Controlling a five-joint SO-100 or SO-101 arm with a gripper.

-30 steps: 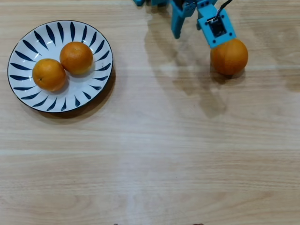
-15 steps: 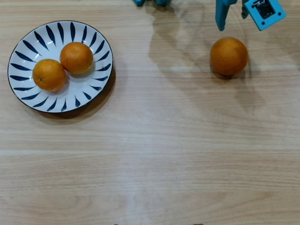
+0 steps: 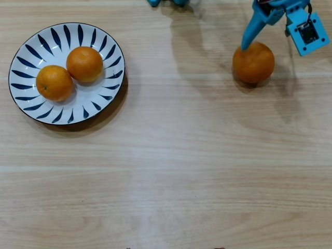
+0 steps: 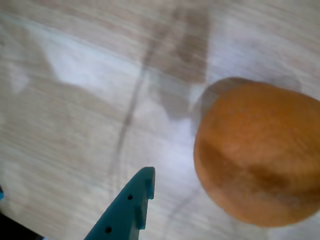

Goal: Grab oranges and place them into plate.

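One orange [image 3: 253, 63] lies on the wooden table at the upper right of the overhead view. My blue gripper [image 3: 265, 41] hovers over its far side, and one fingertip [image 3: 245, 45] is above the orange's upper left edge. In the blurred wrist view the orange [image 4: 257, 155] fills the right side and one blue finger [image 4: 135, 200] stands apart to its left. The other finger is out of view. The jaws look open and hold nothing. The white plate with blue strokes [image 3: 31, 106] at the upper left holds two oranges [image 3: 84, 64] [image 3: 54, 82] side by side.
The wooden table [image 3: 176, 166] stretches between the plate and the loose orange. The arm's base parts [image 3: 166, 2] show at the top edge. A blue wrist camera housing [image 3: 308, 33] sticks out to the right of the gripper.
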